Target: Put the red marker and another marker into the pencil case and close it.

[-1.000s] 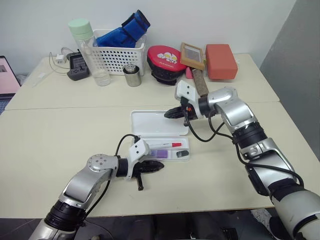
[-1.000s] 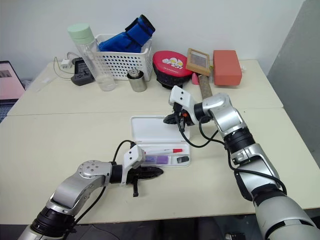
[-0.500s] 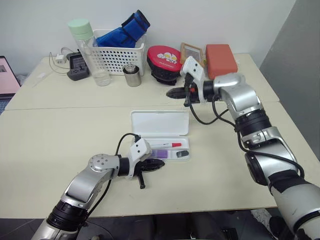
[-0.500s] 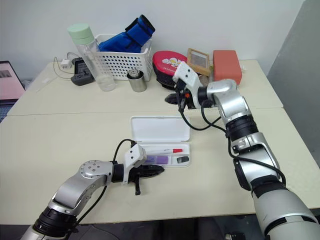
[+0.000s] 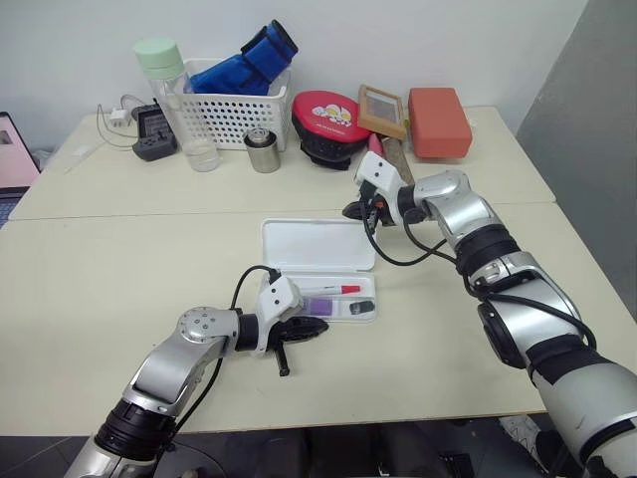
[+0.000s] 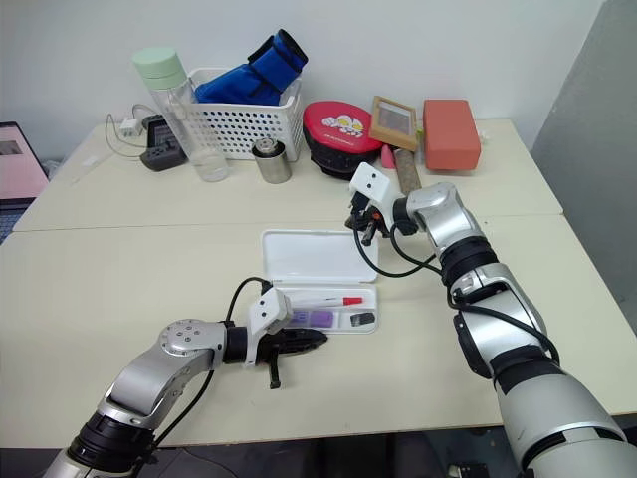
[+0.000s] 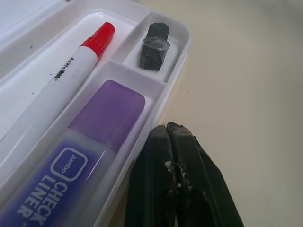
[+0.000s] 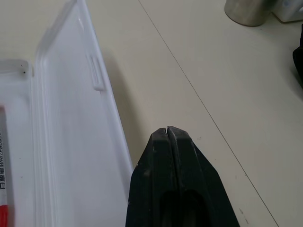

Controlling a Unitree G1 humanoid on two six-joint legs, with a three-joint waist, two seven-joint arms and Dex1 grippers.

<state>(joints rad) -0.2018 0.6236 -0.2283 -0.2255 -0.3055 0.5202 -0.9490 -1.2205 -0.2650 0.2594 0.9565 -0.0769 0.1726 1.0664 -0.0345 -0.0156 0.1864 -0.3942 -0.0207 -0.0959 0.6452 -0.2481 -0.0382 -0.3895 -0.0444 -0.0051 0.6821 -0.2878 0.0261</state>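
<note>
The pencil case [image 5: 317, 244] lies open at the table's middle, its lid flat behind the tray. In the tray lie the red marker [image 7: 57, 90] and, in front of it, the purple highlighter [image 7: 94, 127]. A small dark block wrapped in clear tape sits in the end compartment. My left gripper [image 5: 318, 327] is shut and empty, its tips against the tray's front rim beside the highlighter. Also shut and empty, my right gripper [image 5: 348, 212] hovers just past the lid's far right corner, pointing down at the table beside the lid's edge [image 8: 102, 101].
Along the back stand a white mesh basket [image 5: 234, 110] holding a blue bundle, a clear bottle [image 5: 174, 100] with a green cap, a metal cup [image 5: 264, 151], a red round case [image 5: 326, 118], a wooden-framed brush [image 5: 383, 110] and an orange-red box [image 5: 439, 121].
My right gripper lifted off toward the back of the table, then came down again behind the lid's far right corner. The left gripper and the case have not moved.
</note>
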